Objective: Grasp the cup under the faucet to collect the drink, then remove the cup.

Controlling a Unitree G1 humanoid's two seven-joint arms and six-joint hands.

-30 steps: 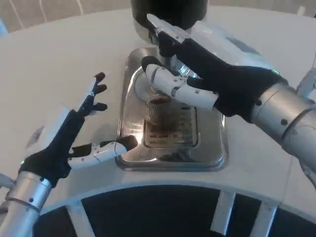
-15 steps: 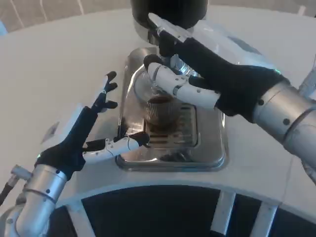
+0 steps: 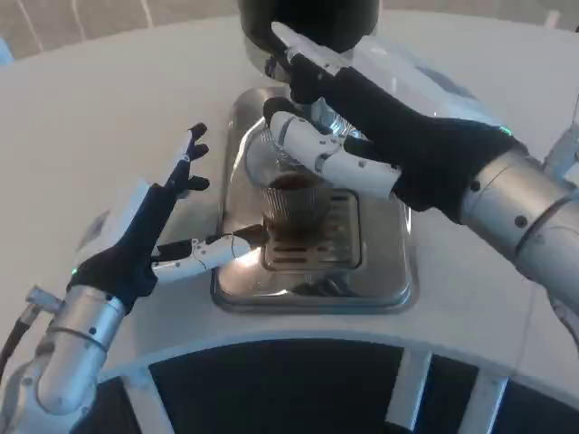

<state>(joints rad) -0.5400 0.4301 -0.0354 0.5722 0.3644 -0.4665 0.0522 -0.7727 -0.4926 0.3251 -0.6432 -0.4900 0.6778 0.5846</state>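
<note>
Ribbed clear cup [image 3: 291,201] of dark drink stands on slotted grate of shiny steel drip tray [image 3: 398,271] — right hand [image 3: 380,136] held open high above it, left hand [image 3: 154,235] splayed wide just beside tray's left edge.

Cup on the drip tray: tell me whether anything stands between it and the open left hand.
Nothing visible does. The left hand sits open at the tray's left edge, its thumb reaching toward the cup across bare metal. The right hand is held open high above the tray, by the dispenser.
</note>
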